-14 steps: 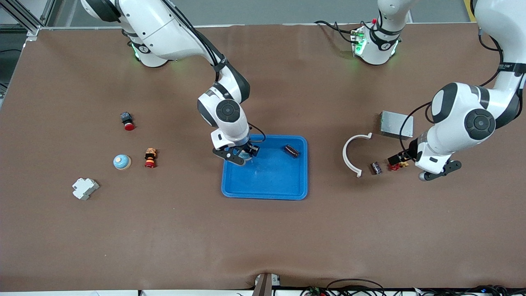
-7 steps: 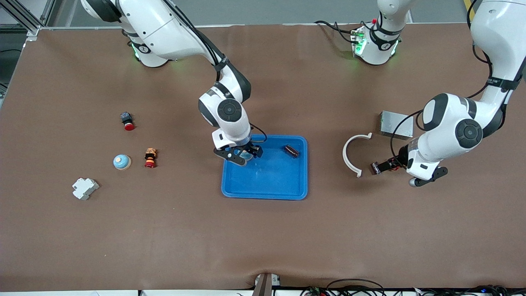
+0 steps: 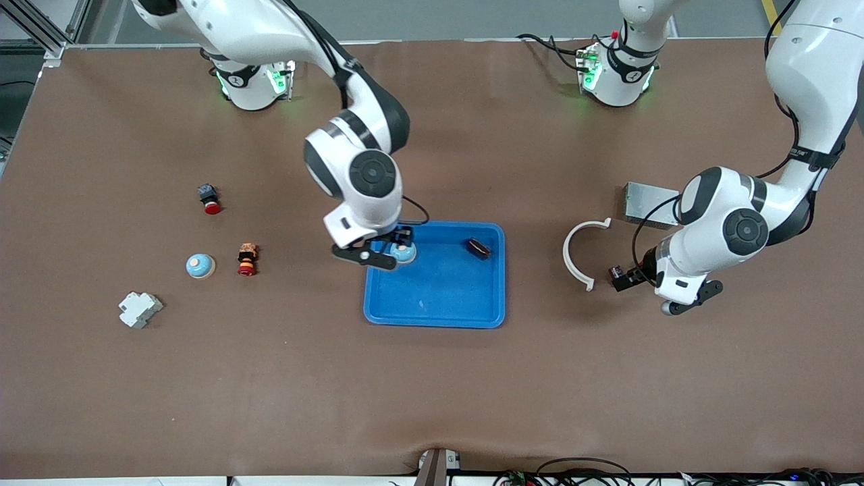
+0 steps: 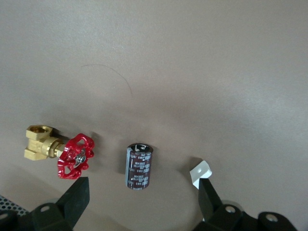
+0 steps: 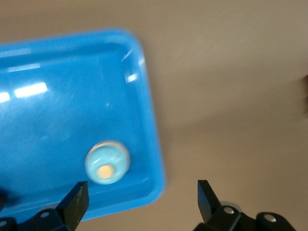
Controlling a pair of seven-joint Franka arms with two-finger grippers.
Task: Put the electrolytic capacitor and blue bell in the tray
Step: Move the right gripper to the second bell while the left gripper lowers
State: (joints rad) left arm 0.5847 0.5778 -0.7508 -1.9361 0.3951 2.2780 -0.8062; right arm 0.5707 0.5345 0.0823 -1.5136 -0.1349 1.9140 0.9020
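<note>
Left gripper hangs with jaws spread wide and empty over a capacitor lying on the table. The capacitor sits squarely between the 2 fingers, touching neither, its long axis running across the line that joins them, so a straight descent should, by the look of it, close the pads on its round sides. A brass valve with a red handwheel lies just beside one finger, and the end of a white arc just beside the other; either could be nudged if the drop drifts.

Right gripper is also wide open and holds nothing, over the tray rim at the right arm's end. A blue bell rests inside the tray near that rim, apart from both fingers. A second dark capacitor lies in the tray toward the left arm's end.

Another blue bell sits on the table well apart, toward the right arm's end.

The left arm is the nearer to the loose capacitor.
</note>
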